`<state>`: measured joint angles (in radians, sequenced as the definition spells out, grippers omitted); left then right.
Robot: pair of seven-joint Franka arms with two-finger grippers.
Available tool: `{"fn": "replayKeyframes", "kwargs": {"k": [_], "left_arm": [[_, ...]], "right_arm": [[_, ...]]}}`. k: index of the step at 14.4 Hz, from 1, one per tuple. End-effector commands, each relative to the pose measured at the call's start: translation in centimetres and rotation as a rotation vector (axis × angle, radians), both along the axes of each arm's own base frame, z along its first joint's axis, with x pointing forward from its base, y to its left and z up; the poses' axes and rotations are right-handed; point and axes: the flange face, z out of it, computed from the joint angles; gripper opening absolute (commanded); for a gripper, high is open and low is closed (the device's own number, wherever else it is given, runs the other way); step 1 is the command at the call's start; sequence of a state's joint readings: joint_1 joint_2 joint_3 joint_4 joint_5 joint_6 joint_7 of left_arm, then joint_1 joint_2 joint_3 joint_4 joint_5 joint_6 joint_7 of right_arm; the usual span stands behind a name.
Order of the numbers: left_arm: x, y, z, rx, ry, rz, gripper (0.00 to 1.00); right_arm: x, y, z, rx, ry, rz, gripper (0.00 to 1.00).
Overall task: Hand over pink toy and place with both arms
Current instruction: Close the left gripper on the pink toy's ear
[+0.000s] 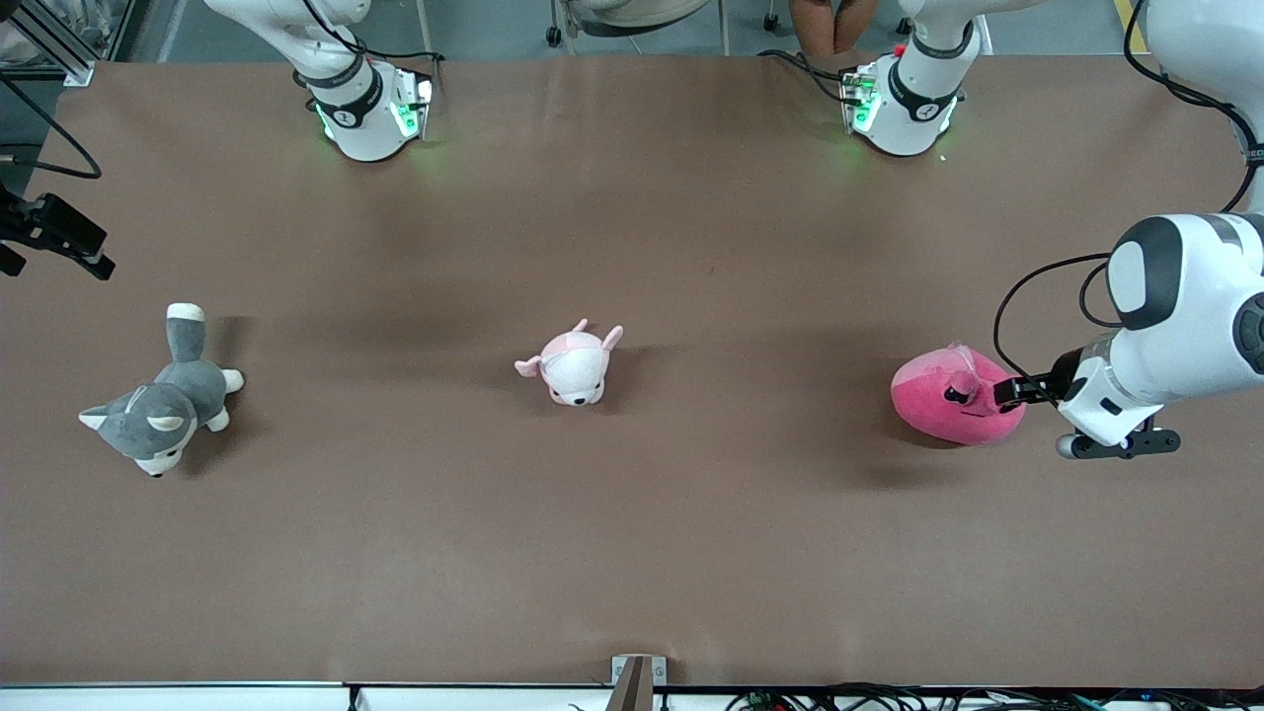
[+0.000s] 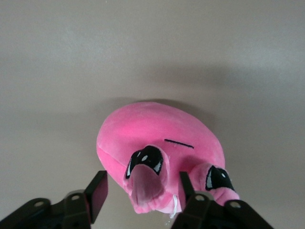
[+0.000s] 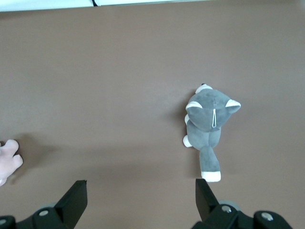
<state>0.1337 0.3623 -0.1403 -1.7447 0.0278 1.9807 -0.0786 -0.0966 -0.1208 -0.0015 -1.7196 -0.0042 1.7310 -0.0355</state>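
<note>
The pink toy (image 1: 938, 405) lies on the brown table toward the left arm's end. In the left wrist view it (image 2: 152, 129) fills the middle, face up, with its black eyes and snout showing. My left gripper (image 1: 1001, 393) is above the toy's side. It (image 2: 143, 188) is closing, and its two fingers straddle the toy's snout flap. My right gripper (image 3: 140, 198) is open and empty, held high over bare table between the two other plush toys. It shows in the front view.
A pale pink-and-white puppy plush (image 1: 573, 367) lies mid-table and shows at the edge of the right wrist view (image 3: 7, 155). A grey-and-white husky plush (image 1: 163, 400) (image 3: 207, 121) lies toward the right arm's end. My black right gripper juts in at that end.
</note>
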Motion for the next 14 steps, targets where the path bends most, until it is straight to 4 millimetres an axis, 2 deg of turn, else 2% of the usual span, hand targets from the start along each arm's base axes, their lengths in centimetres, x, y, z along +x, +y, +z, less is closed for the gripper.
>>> {"fn": "replayKeyframes", "kwargs": {"k": [1,3,5,7,9,11,13,14], "left_arm": [[-0.6,0.1,-0.5,0.003,0.011,-0.005,0.53],[-0.8,0.0,-0.7,0.003,0.024,-0.005,0.37],[-0.9,-0.2,-0.7,0.003,0.025,-0.005,0.12],[-0.9,-0.6,0.1,0.0,0.015,-0.006,0.0],[-1.1,-0.8,1.9,-0.009,0.004,-0.006,0.0],[-1.6,-2.1,4.6,-0.128,0.003,0.07,0.0],[-1.8,-4.9,7.5,-0.197,0.013,0.119,0.0],[-1.7,-7.4,9.4,-0.203,0.01,0.134,0.0]], "right_arm": [[-0.7,-0.2,0.4,-0.019,0.008,0.0,1.0],[-0.7,0.0,0.5,-0.021,0.007,0.004,1.0],[-0.7,-0.2,0.4,-0.018,0.01,-0.009,1.0],[-0.6,-0.2,0.5,-0.01,-0.002,-0.009,1.0],[-0.7,0.0,0.8,-0.009,0.0,0.003,1.0],[-0.7,0.1,0.7,-0.009,0.003,0.007,1.0],[-0.7,0.0,0.7,-0.009,0.003,0.006,1.0],[-0.8,-0.1,0.5,-0.007,0.01,-0.008,1.0]]}}
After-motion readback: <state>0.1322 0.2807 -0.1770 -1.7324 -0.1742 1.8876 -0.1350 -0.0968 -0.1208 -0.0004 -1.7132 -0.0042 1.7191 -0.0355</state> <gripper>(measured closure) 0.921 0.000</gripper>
